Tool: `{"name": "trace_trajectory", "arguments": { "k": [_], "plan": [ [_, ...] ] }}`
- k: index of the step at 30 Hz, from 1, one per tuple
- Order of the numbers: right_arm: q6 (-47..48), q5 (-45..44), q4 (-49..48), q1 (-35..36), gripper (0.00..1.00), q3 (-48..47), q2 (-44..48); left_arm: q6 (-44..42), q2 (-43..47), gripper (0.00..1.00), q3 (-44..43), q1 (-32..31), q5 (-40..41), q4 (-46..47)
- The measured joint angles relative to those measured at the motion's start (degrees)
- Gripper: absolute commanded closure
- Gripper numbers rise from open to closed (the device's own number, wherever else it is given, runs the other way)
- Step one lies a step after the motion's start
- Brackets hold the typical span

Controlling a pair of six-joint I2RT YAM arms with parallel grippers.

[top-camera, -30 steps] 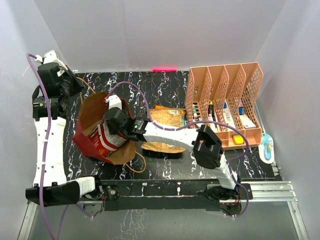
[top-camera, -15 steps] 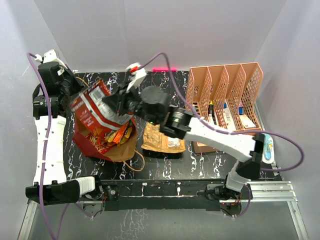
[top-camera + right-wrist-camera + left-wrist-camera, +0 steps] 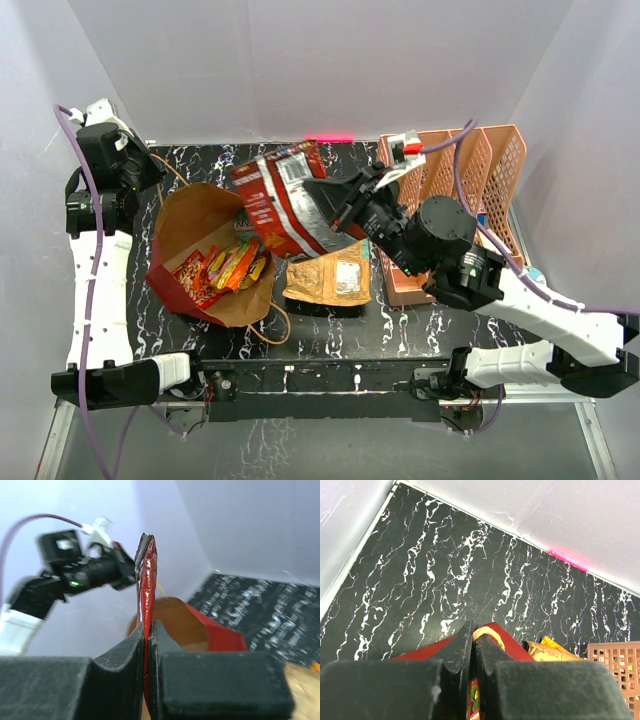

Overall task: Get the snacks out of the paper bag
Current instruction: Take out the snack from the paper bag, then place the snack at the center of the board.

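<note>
Black marbled table (image 3: 320, 330) bears the paper bag (image 3: 195, 215), a gold-brown packet (image 3: 325, 280) and, seemingly, a pink organiser (image 3: 500, 155).

Top camera high behind my bases, looking down; my wrist cameras sit close, looking along fingers (image 3: 457, 652); all three share paper bag (image 3: 190, 225)

paper bag (image 3: 190, 215): red outside, brown kraft inside; set tilted on the left of the table (image 3: 350, 330), mouth wide open and turned upward. One thin cord handle (image 3: 278, 325) is looped at the near edge; the other, at the far left, is caught at the tips of the left gripper (image 3: 473, 630).
snacks in the bag (image 3: 225, 268): orange, red and yellow glossy packets, heaped against the lower wall.
red-and-silver packet (image 3: 285, 200): held aloft just right of the bag's mouth, clamped by one edge in the right gripper (image 3: 146, 630).
gold-brown packet (image 3: 328, 280): laid flat on the table, just beside the bag.
</note>
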State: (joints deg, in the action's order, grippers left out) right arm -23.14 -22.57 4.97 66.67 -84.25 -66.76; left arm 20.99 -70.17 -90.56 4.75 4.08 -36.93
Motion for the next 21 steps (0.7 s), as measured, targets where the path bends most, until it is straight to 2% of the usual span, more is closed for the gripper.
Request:
{"name": "trace_trajectory", "arguments": {
  "k": [4, 9, 15, 21],
  "plan": [
    [0.6, -6.9, 0.8, 0.0, 0.93, 8.8, 4.3, 0.0, -0.3, 1.00, 0.0, 0.0, 0.0, 0.0],
    [0.7, -13.1, 0.9, -0.1, 0.93, 18.5, 4.8, 0.0, -0.7, 1.00, 0.0, 0.0, 0.0, 0.0],
    [-3.1, -14.6, -0.1, -0.1, 0.93, 24.4, 3.0, -0.2, -0.7, 1.00, 0.0, 0.0, 0.0, 0.0],
    [-13.0, -15.2, -4.6, -1.8, 0.93, 28.0, 2.5, -0.4, -0.7, 1.00, 0.0, 0.0, 0.0, 0.0]
  ]
}}
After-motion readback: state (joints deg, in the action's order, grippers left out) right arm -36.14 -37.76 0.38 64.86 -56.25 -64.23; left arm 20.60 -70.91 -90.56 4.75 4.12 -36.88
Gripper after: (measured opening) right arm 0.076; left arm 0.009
